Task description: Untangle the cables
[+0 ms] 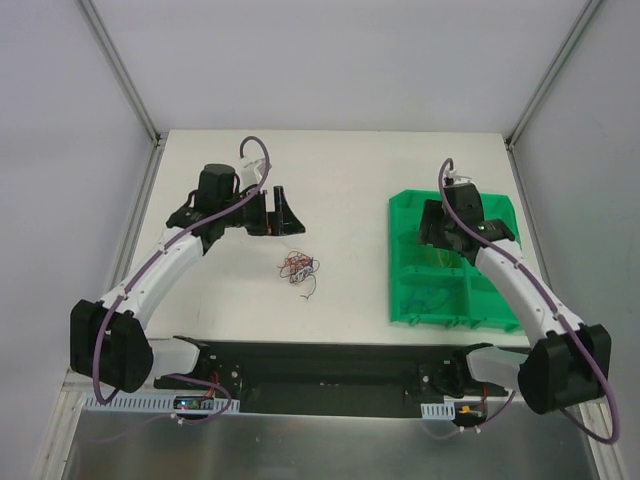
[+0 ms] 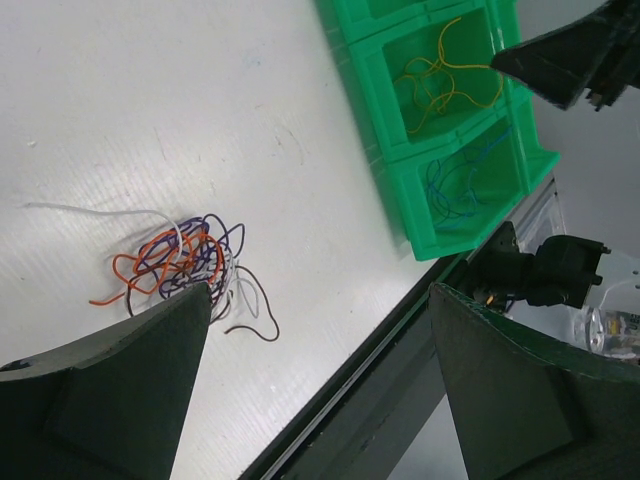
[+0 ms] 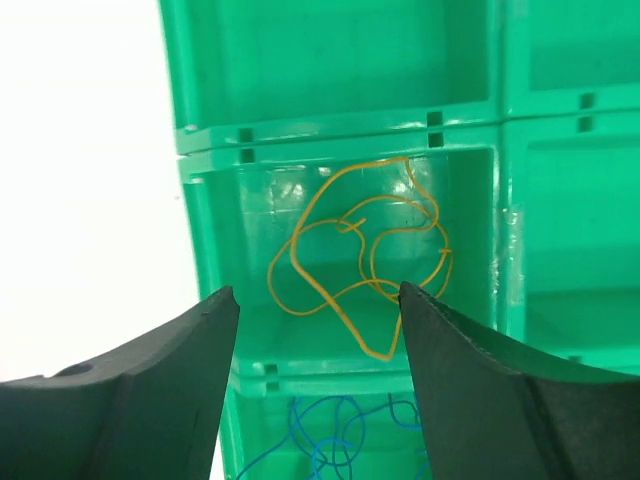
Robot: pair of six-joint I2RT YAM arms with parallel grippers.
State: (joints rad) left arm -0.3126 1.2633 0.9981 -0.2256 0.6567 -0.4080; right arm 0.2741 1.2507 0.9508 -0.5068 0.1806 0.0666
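The cables (image 1: pixel 298 267) lie as a small knot of orange, purple, white and dark wires mid-table. In the left wrist view the knot (image 2: pixel 185 258) sits just past my left fingertip, with a white strand trailing left and a dark strand to the right. My left gripper (image 2: pixel 320 300) is open and empty; from above the left gripper (image 1: pixel 283 213) hovers behind the knot. My right gripper (image 3: pixel 318 292) is open and empty above the green bin, over a loose yellow wire (image 3: pixel 365 250) in one compartment. Blue wire (image 3: pixel 340 440) lies in the compartment nearer me.
The green compartment bin (image 1: pixel 400 215) stands at the right of the table, also seen in the left wrist view (image 2: pixel 400 190). A black rail (image 1: pixel 320 360) runs along the near table edge. White walls with metal posts enclose the back and sides.
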